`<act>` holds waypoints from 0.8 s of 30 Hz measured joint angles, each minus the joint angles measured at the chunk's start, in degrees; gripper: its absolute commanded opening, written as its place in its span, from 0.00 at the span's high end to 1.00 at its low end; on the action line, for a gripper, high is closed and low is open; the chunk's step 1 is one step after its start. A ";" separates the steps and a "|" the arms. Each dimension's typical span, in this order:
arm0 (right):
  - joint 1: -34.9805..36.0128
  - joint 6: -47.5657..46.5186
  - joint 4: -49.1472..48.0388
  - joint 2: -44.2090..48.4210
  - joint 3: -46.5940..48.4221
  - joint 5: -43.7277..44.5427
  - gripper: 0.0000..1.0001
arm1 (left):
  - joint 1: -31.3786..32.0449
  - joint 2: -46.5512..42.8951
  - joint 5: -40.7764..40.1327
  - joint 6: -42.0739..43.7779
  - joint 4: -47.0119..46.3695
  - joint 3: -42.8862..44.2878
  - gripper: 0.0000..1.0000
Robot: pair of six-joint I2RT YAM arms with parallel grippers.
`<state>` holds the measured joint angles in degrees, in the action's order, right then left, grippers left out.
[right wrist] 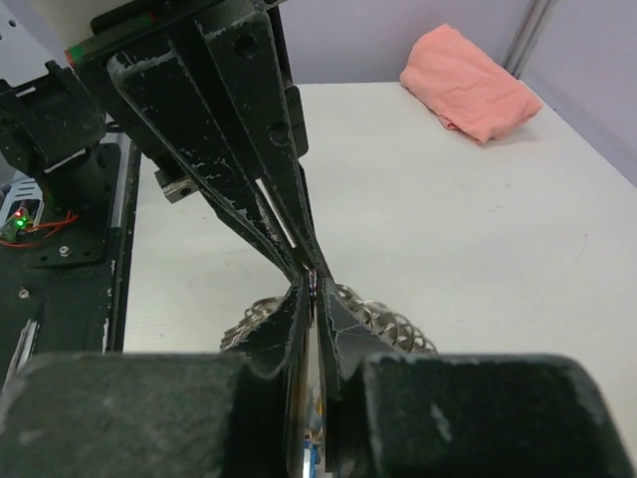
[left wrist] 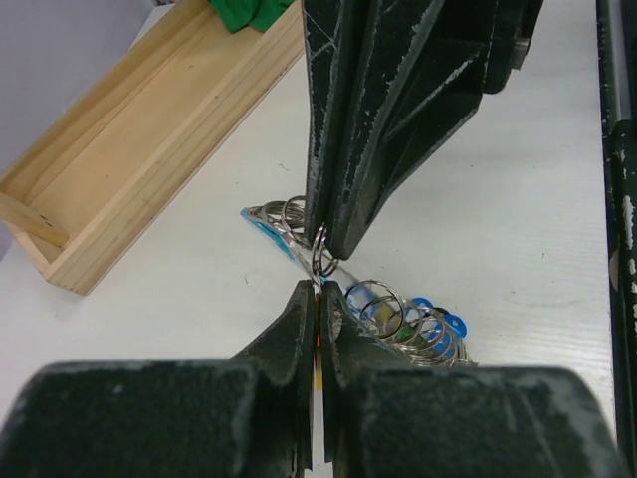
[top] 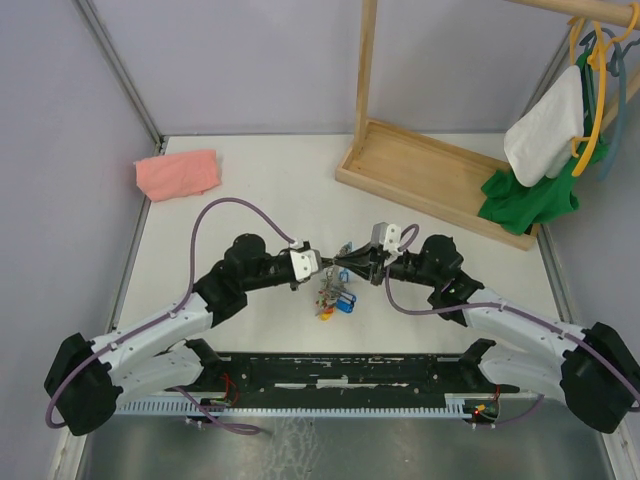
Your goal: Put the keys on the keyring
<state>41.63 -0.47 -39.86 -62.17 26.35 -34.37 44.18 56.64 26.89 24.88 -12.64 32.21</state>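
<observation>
Pink cloth (top: 177,173) lies crumpled on the white counter (top: 260,200), well to the left of the keyring (top: 336,295) and beyond it. Just left of the keyring, the left gripper (left wrist: 317,295) has its fingers pressed together on a yellow sliver (left wrist: 317,349) (too little of it shows to say which key it is). Tip to tip with it, just right of the keyring, the right gripper (right wrist: 312,284) pinches a silver metal piece (right wrist: 311,418) that gleams between its fingers. A small ring (left wrist: 320,261) sits at those tips in the left wrist view. The keyring itself, a bunch of rings with blue and other coloured heads, is directly under that meeting point, toward the arm bases. I cannot tell whether it rests on the counter. Right of the keyring and beyond it stands a wooden tray (top: 430,170). Farther right, a green garment (top: 530,200) and a white cloth (top: 545,130) hang.
</observation>
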 measured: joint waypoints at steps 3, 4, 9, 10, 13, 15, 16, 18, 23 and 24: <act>-0.04 -3.41 9.97 2.47 3.65 -0.09 0.76 | 0.20 -0.61 0.04 1.70 2.54 0.85 0.97; -0.07 -5.20 15.54 3.15 6.21 -0.13 0.75 | 0.20 -0.55 0.04 2.25 4.00 1.22 0.97; -0.11 -9.77 30.80 3.45 14.23 -0.33 0.66 | 0.20 0.00 0.33 4.79 8.24 2.54 0.97; -0.11 -10.51 33.40 3.41 15.41 -0.33 0.66 | 0.20 0.00 0.39 5.07 8.59 2.75 0.97; -0.11 -11.91 41.18 2.43 19.04 -0.57 0.64 | 0.20 0.04 0.63 5.70 9.66 3.32 0.97; -0.11 -12.28 44.81 1.20 20.85 -1.05 0.64 | 0.20 0.11 0.76 5.97 10.05 3.63 0.97; -0.11 -12.35 46.16 0.59 21.40 -1.33 0.64 | 0.20 0.13 0.87 6.14 10.16 3.72 0.97; -0.11 -12.35 48.39 -0.37 21.92 -1.73 0.64 | 0.26 0.22 1.25 6.40 10.23 3.82 0.97; -0.09 -11.87 51.82 -2.51 23.76 -3.04 0.68 | 0.70 0.74 1.81 7.23 10.95 3.85 0.97; -0.09 -11.78 52.11 -2.91 24.15 -3.19 0.68 | 0.81 0.74 1.84 7.39 10.97 3.85 0.97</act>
<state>41.54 -12.25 12.25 -65.08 50.50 -37.56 44.99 57.39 28.73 32.27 -1.67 36.05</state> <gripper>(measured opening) 0.337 0.047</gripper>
